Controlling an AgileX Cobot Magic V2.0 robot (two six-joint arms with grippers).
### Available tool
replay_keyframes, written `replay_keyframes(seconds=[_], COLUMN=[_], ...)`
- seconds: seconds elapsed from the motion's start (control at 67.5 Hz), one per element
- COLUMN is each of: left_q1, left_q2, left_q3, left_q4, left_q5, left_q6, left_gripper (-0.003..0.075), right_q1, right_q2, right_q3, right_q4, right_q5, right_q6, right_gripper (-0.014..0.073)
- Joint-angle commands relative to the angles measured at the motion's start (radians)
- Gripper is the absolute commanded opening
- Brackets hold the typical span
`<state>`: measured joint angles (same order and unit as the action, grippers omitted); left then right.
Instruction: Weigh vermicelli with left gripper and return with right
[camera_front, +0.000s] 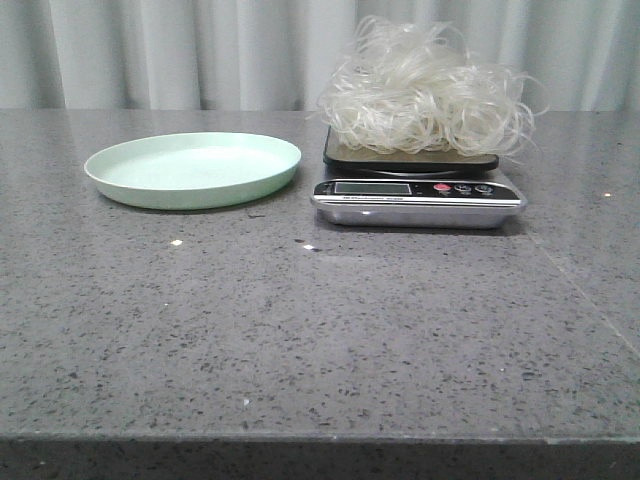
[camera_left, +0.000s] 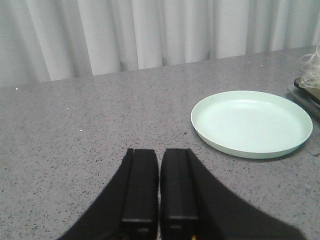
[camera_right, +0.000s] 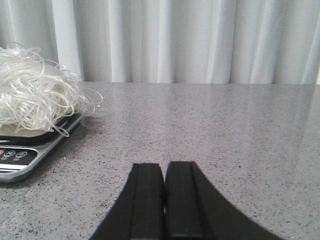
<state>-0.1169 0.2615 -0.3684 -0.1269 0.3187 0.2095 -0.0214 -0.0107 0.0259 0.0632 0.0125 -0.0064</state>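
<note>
The vermicelli (camera_front: 425, 92) sits heaped on the scale (camera_front: 418, 190), which stands just beside the empty plate (camera_front: 193, 169) on the desk (camera_front: 300, 340). The left end effector (camera_left: 159, 187) and right end effector (camera_right: 164, 197) both have their fingers pressed together, holding nothing, well apart from the noodles. The tangle looks very light, springy and brittle; loose loops will likely snag or shed. A deep pinch through the dense middle, from above, seems safer than catching the stray outer strands.

Mint plate (camera_front: 193, 169) beside a digital scale (camera_front: 418, 193) on grey speckled table (camera_front: 300, 330).
</note>
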Motion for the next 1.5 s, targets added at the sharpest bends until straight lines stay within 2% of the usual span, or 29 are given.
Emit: replay_keyframes(seconds=[0.0, 0.192, 0.503, 0.548, 0.725, 0.829, 0.977, 1.17, 1.318, 1.48], left_q1=[0.003, 0.003, 0.003, 0.003, 0.003, 0.003, 0.003, 0.003, 0.003, 0.003], left_q2=[0.005, 0.007, 0.007, 0.007, 0.007, 0.007, 0.007, 0.007, 0.007, 0.007], left_q3=[-0.023, -0.023, -0.023, -0.023, -0.023, -0.023, -0.023, -0.023, -0.023, -0.023], left_q4=[-0.013, -0.013, -0.013, -0.013, -0.013, -0.013, -0.013, -0.013, -0.013, -0.013], left_q5=[-0.108, -0.144, -0.187, -0.187, -0.187, -0.187, -0.187, -0.189, -0.189, -0.189], left_q6=[-0.043, -0.053, -0.053, -0.053, -0.053, -0.053, -0.053, -0.053, -0.053, -0.053], left_gripper=[0.0136, 0.0136, 0.0136, 0.0136, 0.0136, 0.0136, 0.0136, 0.0136, 0.0136, 0.0136], right_q1=[0.000, 0.000, 0.000, 0.000, 0.041, 0.112, 0.233, 0.364, 0.398, 0.398], right_q2=[-0.015, 0.068, 0.476, 0.534, 0.761, 0.889, 1.058, 1.279, 1.429, 1.532], right_q3=[-0.077, -0.247, -0.646, -0.715, -0.974, -1.106, -1.253, -1.420, -1.515, -1.557], right_q4=[0.002, 0.002, 0.002, 0.002, 0.002, 0.002, 0.002, 0.002, 0.002, 0.004], right_q5=[-0.059, 0.071, 0.075, 0.075, 0.103, 0.167, 0.258, 0.414, 0.558, 0.626], right_q6=[-0.001, -0.001, -0.001, -0.001, -0.001, -0.001, -0.024, -0.165, -0.199, -0.206], right_gripper=[0.0151, 0.0151, 0.0164, 0.0202, 0.0465, 0.0534, 0.0538, 0.0549, 0.0575, 0.0575])
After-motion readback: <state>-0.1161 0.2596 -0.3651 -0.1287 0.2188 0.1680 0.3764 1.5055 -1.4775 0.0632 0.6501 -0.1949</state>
